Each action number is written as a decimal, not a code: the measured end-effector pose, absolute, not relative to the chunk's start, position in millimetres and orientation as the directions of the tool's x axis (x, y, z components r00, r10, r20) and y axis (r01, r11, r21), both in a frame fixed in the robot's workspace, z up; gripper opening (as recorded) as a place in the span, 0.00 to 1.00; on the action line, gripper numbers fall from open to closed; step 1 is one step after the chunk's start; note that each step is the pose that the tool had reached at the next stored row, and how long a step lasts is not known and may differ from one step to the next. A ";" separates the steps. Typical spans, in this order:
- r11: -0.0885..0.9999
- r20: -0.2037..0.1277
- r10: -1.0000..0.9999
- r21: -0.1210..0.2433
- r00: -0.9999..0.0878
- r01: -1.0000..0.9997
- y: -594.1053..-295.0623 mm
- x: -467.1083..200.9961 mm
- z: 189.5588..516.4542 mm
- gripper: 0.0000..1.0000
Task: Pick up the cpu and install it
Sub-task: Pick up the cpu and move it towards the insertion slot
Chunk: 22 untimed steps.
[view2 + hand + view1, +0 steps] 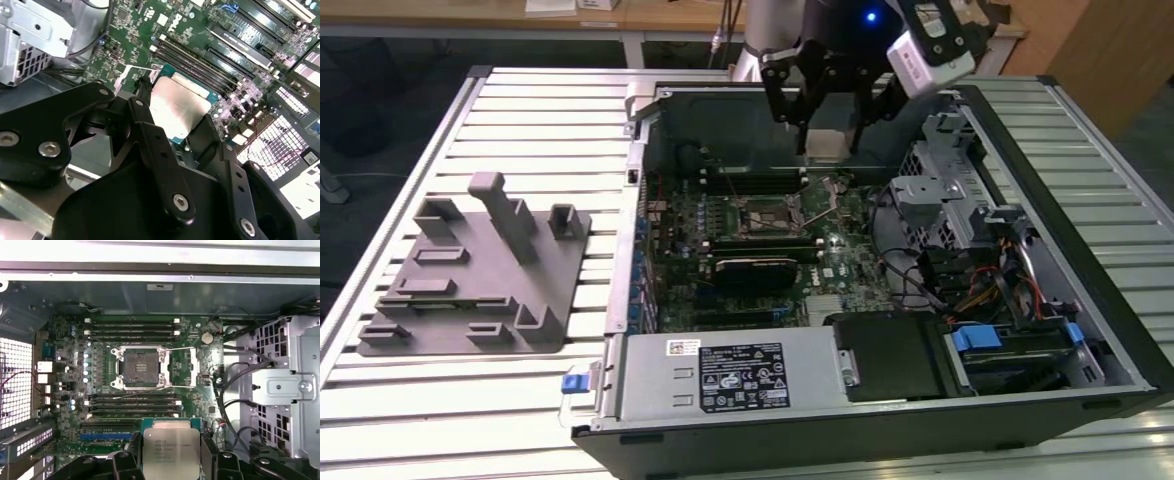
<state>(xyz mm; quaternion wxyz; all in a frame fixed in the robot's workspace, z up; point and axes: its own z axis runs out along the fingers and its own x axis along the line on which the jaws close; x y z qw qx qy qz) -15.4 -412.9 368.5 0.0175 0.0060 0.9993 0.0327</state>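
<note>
The cpu is a small flat square chip with a pale silver top. My gripper is shut on it by two opposite edges and holds it in the air over the far part of the open computer case. In both wrist views the cpu sits between the black fingers of the gripper. The black motherboard socket with its metal frame lies open and empty below, a short way off from the chip. In the exterior view the socket is nearer the camera than the gripper.
The green motherboard fills the case floor, with memory slots on both sides of the socket. A metal drive cage and cables stand at the exterior view's right, a power supply in front. A grey fixture with upright posts lies outside at the left.
</note>
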 end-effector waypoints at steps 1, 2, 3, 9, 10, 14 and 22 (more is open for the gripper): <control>0.998 -0.035 0.013 0.065 -0.999 0.011 -412.9 -16.5 366.7 0.55; 0.998 -0.035 0.013 0.065 -0.999 0.011 -413.0 -17.7 365.0 0.55; 0.998 -0.035 0.013 0.065 -0.999 0.011 -413.0 -18.9 363.2 0.55; 0.998 -0.035 0.013 0.065 -0.999 0.011 -413.0 -23.1 356.1 0.55; 0.998 -0.035 0.013 0.065 -0.999 0.011 -412.9 -23.1 356.1 0.55; 0.998 -0.035 0.013 0.065 -0.999 0.011 -412.9 -23.1 356.0 0.55; 0.998 -0.035 0.013 0.065 -0.999 0.011 -412.9 -22.6 355.9 0.55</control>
